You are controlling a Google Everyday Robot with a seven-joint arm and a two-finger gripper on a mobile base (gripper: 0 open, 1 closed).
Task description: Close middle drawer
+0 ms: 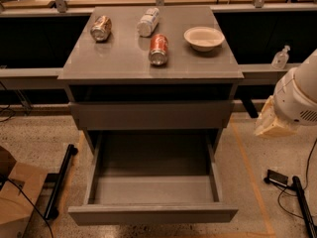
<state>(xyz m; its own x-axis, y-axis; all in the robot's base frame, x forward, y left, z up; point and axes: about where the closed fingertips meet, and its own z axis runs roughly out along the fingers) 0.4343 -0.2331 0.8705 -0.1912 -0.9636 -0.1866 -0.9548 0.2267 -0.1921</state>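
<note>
The middle drawer [153, 215] is pulled far out of the grey cabinet, its empty grey inner box open to view and its plain flat front nearest the camera. Above it the matching top-tier drawer front [151, 115] sits nearly flush under the cabinet top. My gripper [271, 123], a beige part under the white arm [299, 93], hangs to the right of the cabinet at about the top drawer's height. It is apart from the cabinet and touches neither drawer. The lowest panel is hidden beneath the open drawer.
On the cabinet top [114, 66] lie a can [101, 28], a white bottle [147, 22] and a red can [158, 48], beside a white bowl [204, 37]. A cardboard box [15, 202] and black bar [59, 182] are left; a small black device [277, 178] with a cable lies on the floor at right.
</note>
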